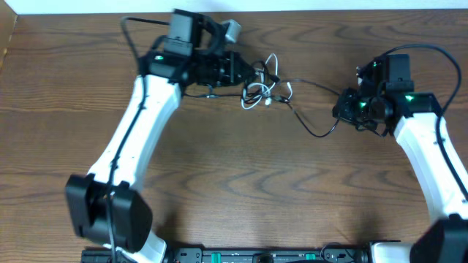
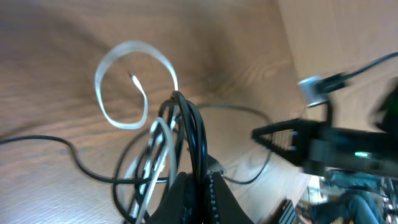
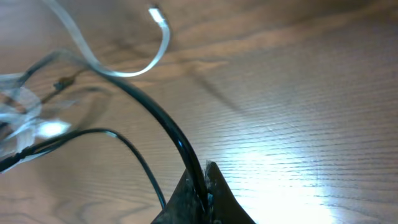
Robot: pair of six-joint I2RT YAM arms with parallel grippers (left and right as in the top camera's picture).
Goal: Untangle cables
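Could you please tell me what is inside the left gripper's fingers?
Loops of the black cable run into the left gripper, pinched. The white cable passes close beside; whether it is pinched too is hidden by the fingers.

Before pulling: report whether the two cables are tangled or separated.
Tangled: the white cable and black cable coil through each other at the left gripper, while the right gripper holds a black strand.
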